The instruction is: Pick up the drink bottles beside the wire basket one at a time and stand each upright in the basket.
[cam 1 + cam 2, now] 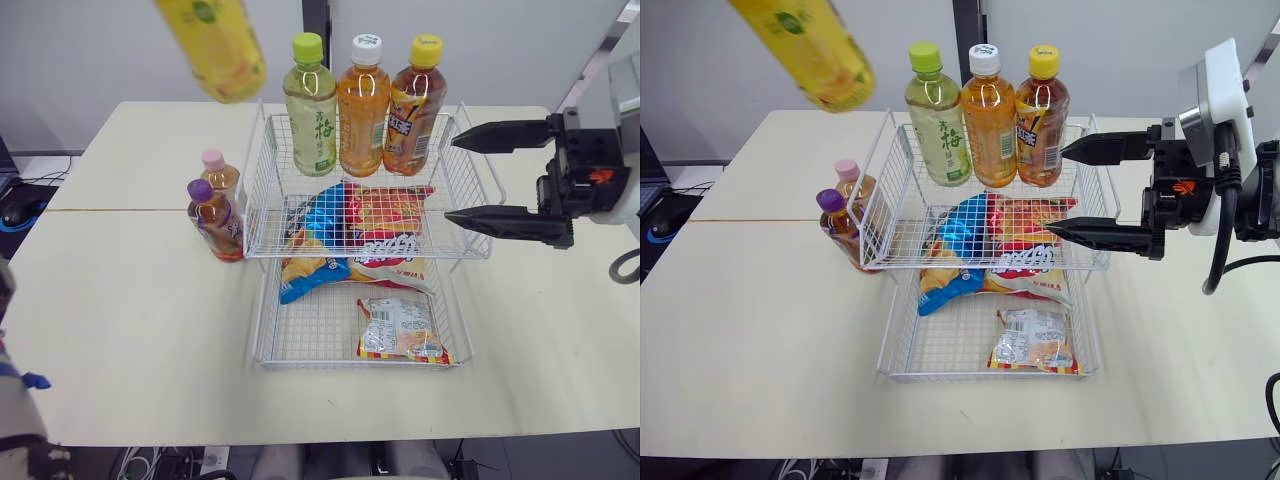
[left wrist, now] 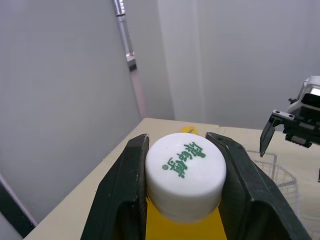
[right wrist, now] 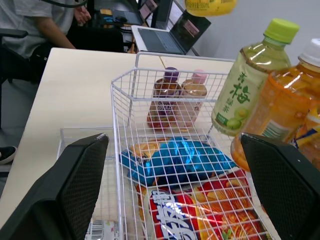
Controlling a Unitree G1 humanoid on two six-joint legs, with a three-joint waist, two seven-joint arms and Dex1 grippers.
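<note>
yellow bottle (image 1: 215,45): upper left of the frame in the head views, in the air, tilted, well apart from the wire basket (image 1: 256,190).
left gripper (image 2: 178,142): fingers clamped on the bottle's white cap (image 2: 186,172), one on each side.
right gripper (image 1: 450,178): right of frame, just beside the basket's upper tier; fingers spread wide, grasping nothing.
upper tier: three bottles (image 1: 363,105) upright along the back, snack bags (image 1: 360,225) in the tier below.
left on the surface: purple-cap bottle (image 1: 214,220) and pink-cap bottle (image 1: 220,178), just beside the basket's left wall.
handling: looks full, so probably heavy for a cap hold. the cap is stiff, the body free to swing, the plastic wall likely slippery.
hold: cap or neck seems best.
</note>
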